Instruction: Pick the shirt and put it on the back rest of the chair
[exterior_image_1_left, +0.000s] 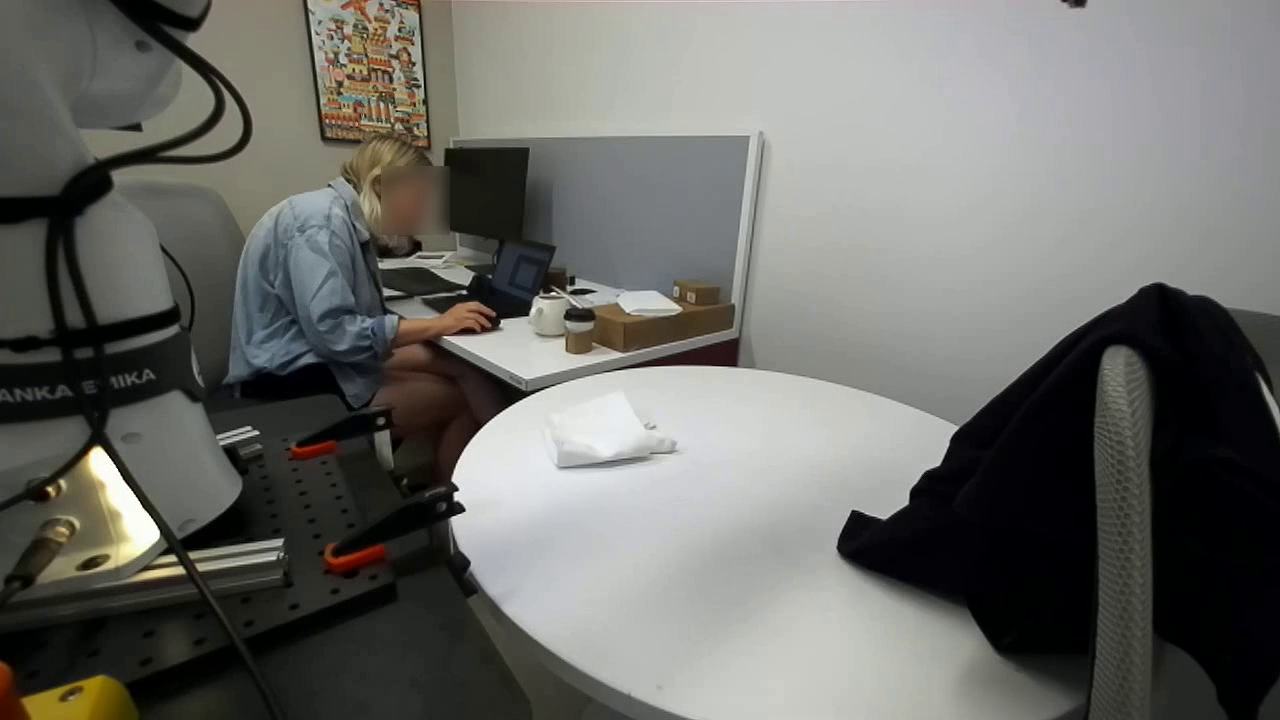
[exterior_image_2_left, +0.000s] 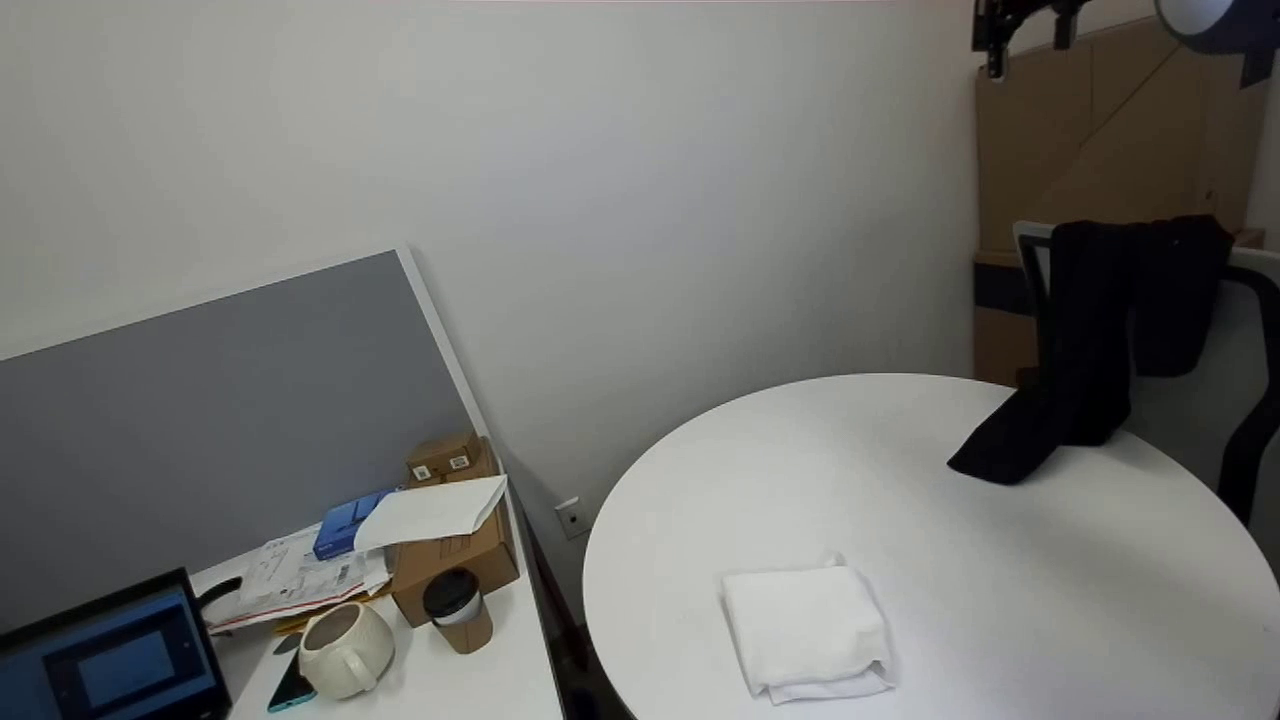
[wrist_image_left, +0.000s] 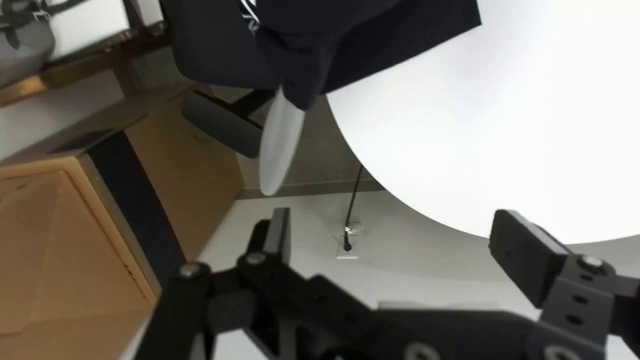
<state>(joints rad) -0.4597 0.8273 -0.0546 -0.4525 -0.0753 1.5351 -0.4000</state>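
The black shirt (exterior_image_1_left: 1010, 500) hangs over the back rest of the chair (exterior_image_1_left: 1122, 540), with a lower part resting on the round white table. In an exterior view the shirt (exterior_image_2_left: 1085, 330) drapes over the top of the chair (exterior_image_2_left: 1180, 430), one end spread on the tabletop. In the wrist view the shirt (wrist_image_left: 320, 50) is at the top, and one end of the chair's back rest (wrist_image_left: 280, 150) sticks out from under it. My gripper (wrist_image_left: 392, 220) is open and empty. In an exterior view the gripper (exterior_image_2_left: 1030, 40) is above the chair, partly cut off.
A folded white cloth (exterior_image_1_left: 600, 435) lies on the white table (exterior_image_1_left: 740, 600). Cardboard boxes (exterior_image_2_left: 1110, 150) stand behind the chair and show in the wrist view (wrist_image_left: 75, 250). A person (exterior_image_1_left: 310, 270) sits at the desk (exterior_image_1_left: 530, 360) with a laptop, mug and cup.
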